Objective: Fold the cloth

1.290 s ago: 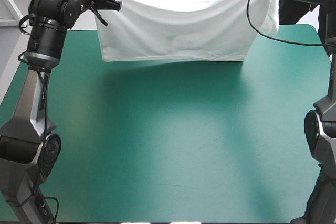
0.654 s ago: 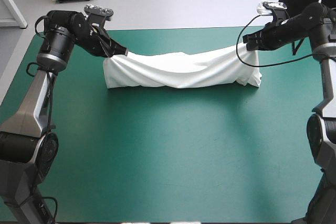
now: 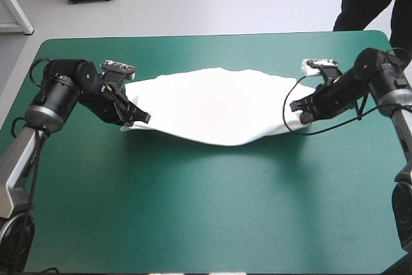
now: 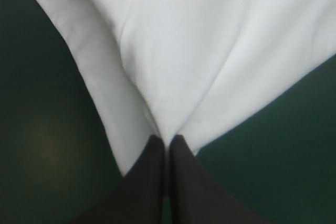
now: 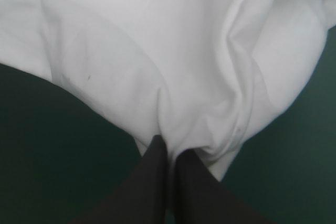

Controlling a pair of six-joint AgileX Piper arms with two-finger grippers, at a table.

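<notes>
We're bringing the T-shirt [image 3: 219, 104] down. Earlier it hung in the air between the arms at the far edge, and just before it sagged in a twisted roll. Now it is being laid across the far half of the table [image 3: 206, 210].

Left gripper [image 3: 143, 119] is pinched on the shirt's left end and right gripper [image 3: 299, 110] on its right end. Both are still moving well above the teal-green cover. Each wrist view shows the fingers closed on white cloth.

The near edge bows toward us between the two held ends, and the cloth is bunched at the right gripper. We judge the lay-flat nearly done, with no fold made yet. Next we let go and re-grip for the first fold. The risk is that the wrinkles at the right end carry into it.
</notes>
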